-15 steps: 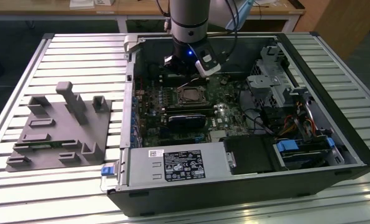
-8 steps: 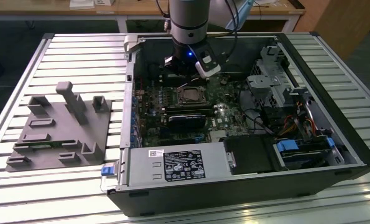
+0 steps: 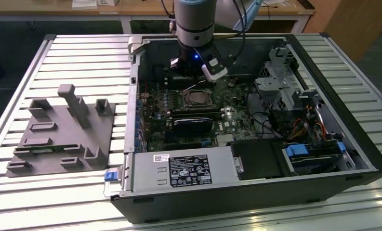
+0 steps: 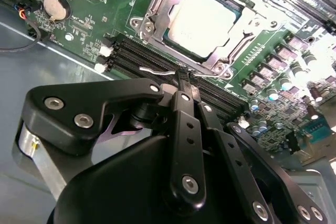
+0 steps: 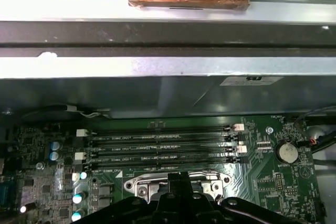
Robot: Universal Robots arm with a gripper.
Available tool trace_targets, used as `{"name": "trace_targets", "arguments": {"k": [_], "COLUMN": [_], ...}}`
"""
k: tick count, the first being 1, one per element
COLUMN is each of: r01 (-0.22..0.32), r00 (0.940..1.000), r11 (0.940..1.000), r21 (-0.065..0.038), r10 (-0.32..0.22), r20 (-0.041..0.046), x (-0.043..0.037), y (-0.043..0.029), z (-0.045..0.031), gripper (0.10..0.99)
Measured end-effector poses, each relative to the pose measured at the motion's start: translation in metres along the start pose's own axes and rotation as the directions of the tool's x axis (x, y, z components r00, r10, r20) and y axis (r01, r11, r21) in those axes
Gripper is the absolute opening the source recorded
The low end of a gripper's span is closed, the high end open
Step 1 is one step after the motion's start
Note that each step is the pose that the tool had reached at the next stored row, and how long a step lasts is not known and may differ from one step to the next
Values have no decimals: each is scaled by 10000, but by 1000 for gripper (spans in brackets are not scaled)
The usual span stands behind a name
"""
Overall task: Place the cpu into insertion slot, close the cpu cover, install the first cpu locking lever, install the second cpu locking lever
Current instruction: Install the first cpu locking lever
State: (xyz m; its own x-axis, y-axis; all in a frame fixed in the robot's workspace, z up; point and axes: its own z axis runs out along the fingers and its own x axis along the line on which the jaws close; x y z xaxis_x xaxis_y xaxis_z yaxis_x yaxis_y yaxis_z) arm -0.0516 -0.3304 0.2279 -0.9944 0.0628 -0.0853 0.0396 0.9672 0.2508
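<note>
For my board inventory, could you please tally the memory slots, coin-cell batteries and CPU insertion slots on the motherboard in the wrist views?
memory slots: 8
coin-cell battery: 1
insertion slot: 1
Total: 10

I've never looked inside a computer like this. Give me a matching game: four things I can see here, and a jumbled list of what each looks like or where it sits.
Things:
1. cpu
2. coin battery
3. memory slots
4. grey block

Descriptions:
A. long black rows
B. outside the case, on the slatted table
C. pale shiny square
D. small silver disc

Pairs: 1-C, 2-D, 3-A, 4-B
</note>
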Motion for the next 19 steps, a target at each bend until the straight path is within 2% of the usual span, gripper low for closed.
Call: {"name": "trace_targets", "arguments": {"k": [4, 8, 13, 16, 19], "r01": [-275, -717, -784, -798, -853], "r00": [9996, 9972, 9967, 9964, 9956], "r11": [9996, 9974, 9969, 9967, 9961], "r21": [25, 67, 88, 163, 240], "r10": [275, 715, 781, 793, 843], "r20": [92, 218, 239, 293, 400], "x": [2, 4, 4, 4, 5], "y": [-6, -10, -11, -12, -13], "z": [20, 37, 38, 44, 55], "gripper": [106, 106, 106, 106, 106]}}
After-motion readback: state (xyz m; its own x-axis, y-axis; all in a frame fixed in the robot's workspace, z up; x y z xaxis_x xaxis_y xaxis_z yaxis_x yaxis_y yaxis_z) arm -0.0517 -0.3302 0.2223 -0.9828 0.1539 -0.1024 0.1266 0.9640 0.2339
